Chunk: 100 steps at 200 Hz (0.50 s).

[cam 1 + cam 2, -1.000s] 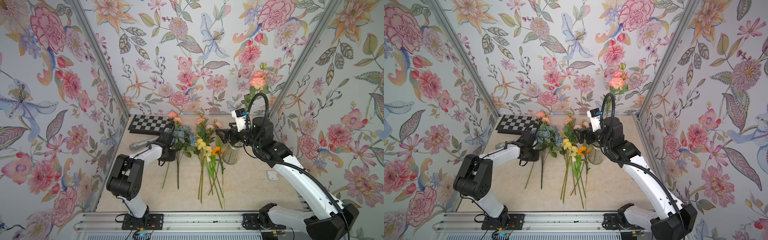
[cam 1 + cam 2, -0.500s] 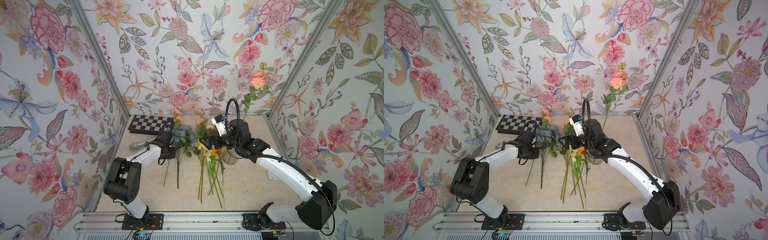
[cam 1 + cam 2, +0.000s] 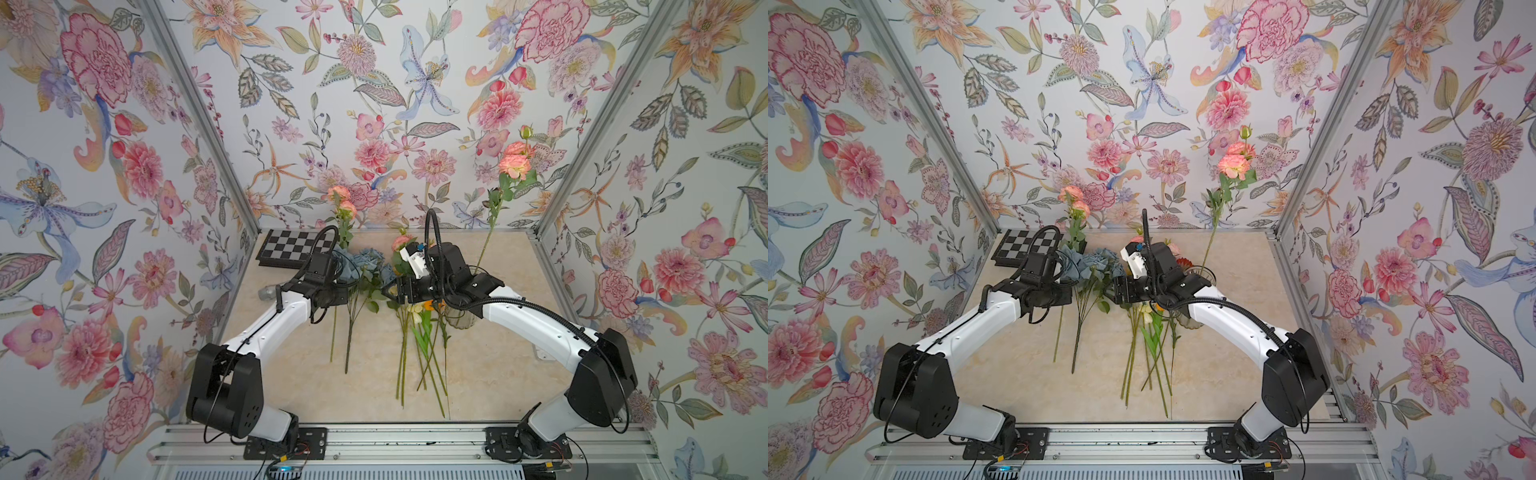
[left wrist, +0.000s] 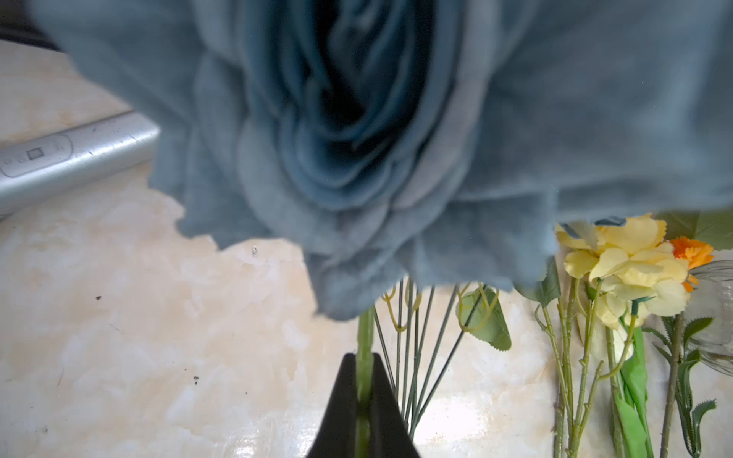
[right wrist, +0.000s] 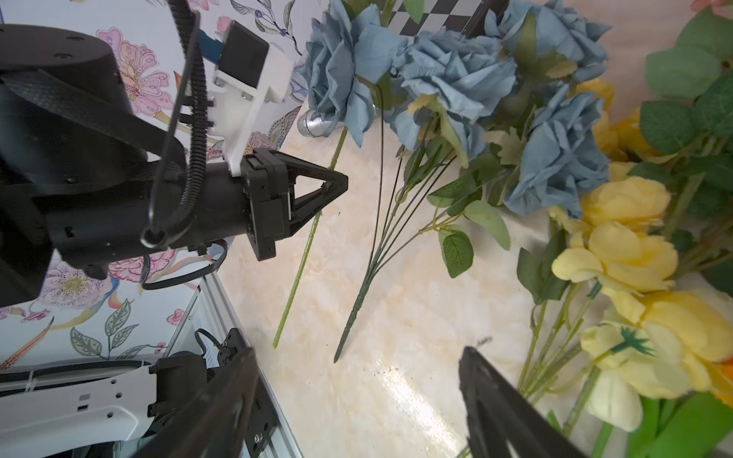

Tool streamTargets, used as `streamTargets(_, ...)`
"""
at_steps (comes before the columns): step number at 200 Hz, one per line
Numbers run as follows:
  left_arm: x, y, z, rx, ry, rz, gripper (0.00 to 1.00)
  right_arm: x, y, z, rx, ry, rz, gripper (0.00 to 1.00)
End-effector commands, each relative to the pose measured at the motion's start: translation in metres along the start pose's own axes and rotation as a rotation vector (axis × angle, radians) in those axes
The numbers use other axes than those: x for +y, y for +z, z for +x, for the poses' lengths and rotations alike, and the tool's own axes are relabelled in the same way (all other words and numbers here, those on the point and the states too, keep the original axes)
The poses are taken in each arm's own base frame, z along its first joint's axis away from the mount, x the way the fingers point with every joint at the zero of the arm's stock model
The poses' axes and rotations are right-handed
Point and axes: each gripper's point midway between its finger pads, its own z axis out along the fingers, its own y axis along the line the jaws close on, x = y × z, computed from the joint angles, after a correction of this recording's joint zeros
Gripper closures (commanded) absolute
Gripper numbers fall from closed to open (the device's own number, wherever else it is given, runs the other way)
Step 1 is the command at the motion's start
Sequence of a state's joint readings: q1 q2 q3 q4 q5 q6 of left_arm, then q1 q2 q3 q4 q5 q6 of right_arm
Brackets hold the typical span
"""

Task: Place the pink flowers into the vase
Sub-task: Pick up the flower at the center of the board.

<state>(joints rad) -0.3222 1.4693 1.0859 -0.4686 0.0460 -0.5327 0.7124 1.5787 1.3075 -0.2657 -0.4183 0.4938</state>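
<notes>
Top views, both: nearest the camera, a silver aluminium rail (image 3: 395, 440) carries the bases of two white-and-black arms. Beyond it lies the cream marble-patterned tabletop (image 3: 374, 399), with cut stem ends pointing toward the rail.

Left claw (image 4: 364, 363): pressed together, pinching the pale green stem of one spray of the pink flowers (image 3: 338, 194), which are ruffled salmon fabric blooms with green leaves. In the left wrist view the stem runs between the two black fingers (image 4: 341, 404). The stem slants up past the claw, and its blooms stand high before the back wall. Its lower end appears to hang just clear of the tabletop, though the right wrist view does not settle this.

Right claw (image 5: 359, 353): spread wide with nothing between its fingers. It hangs over bare tabletop between the dusty blue fabric rose bunch (image 5: 456, 71) and the pale yellow fabric flowers (image 5: 626, 253), and faces the left claw.

A small orange bloom (image 4: 692, 248) touches the yellow flowers. A grey metal cylinder (image 4: 71, 158) lies on its side on the left arm's side of the tabletop.

The clear ribbed glass vase (image 3: 463, 320) stands upright just beside the yellow stems and is partly hidden by the right arm. A second pink spray (image 3: 514, 164) stands in it, leaning toward the back right corner. A third pink bloom (image 3: 401, 241) shows just behind the right wrist camera.

Farthest away are a black-and-white chequered board (image 3: 291, 247) in the back left corner and the flower-printed wallpaper (image 3: 374, 83).
</notes>
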Motion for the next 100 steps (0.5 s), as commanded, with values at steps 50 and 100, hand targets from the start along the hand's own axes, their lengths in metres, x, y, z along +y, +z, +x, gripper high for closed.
streamTargets(50, 0.003, -0.049, -0.049, -0.193, -0.022, -0.044, 1.0, 0.023, 0.004, -0.032, -0.033, -0.055, -0.066, 0.16)
streamTargets(100, -0.003, -0.054, -0.058, -0.243, -0.022, -0.008, 1.0, 0.028, 0.01, -0.057, -0.054, -0.08, -0.104, 0.16)
